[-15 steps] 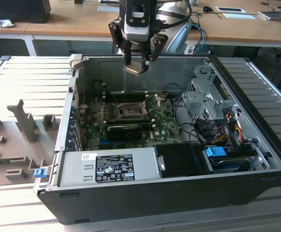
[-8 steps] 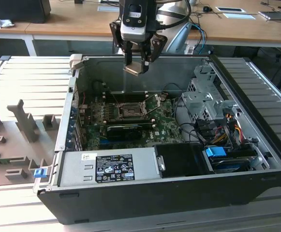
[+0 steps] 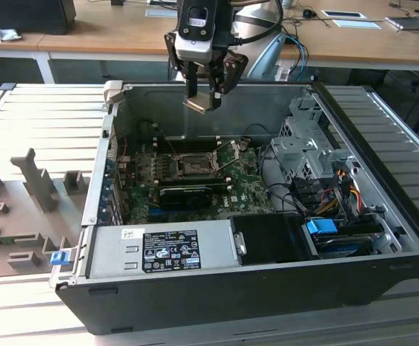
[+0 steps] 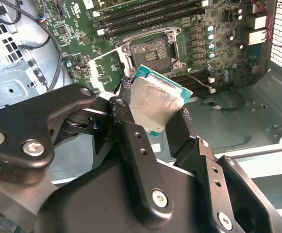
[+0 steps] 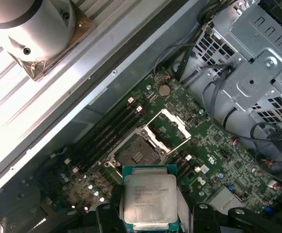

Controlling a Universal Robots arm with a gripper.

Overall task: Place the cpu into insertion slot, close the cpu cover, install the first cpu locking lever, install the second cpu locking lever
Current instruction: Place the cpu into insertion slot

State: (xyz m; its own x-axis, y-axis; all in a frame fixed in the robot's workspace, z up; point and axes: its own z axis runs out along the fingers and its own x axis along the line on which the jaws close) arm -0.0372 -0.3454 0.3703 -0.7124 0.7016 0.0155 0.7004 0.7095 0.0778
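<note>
My gripper (image 3: 203, 95) hangs above the open computer case, over its back wall, shut on the cpu (image 3: 200, 103). In both wrist views the cpu (image 4: 156, 99) (image 5: 149, 201) is a square chip with a silvery face and green edge, pinched by two opposite edges between the black fingers (image 4: 131, 126). Well below it on the green motherboard (image 3: 249, 187) lies the insertion slot (image 3: 193, 167) (image 4: 150, 51) (image 5: 135, 151), its dark centre bare. The cpu cover (image 5: 172, 127) (image 4: 104, 73) is swung open beside the slot.
A grey power supply (image 3: 162, 249) and a black block (image 3: 270, 238) fill the case front. A metal drive cage (image 3: 306, 144) with cables stands at the exterior view's right. Memory slots (image 4: 150, 14) run beside the socket. Grey fixtures (image 3: 40, 184) sit left of the case.
</note>
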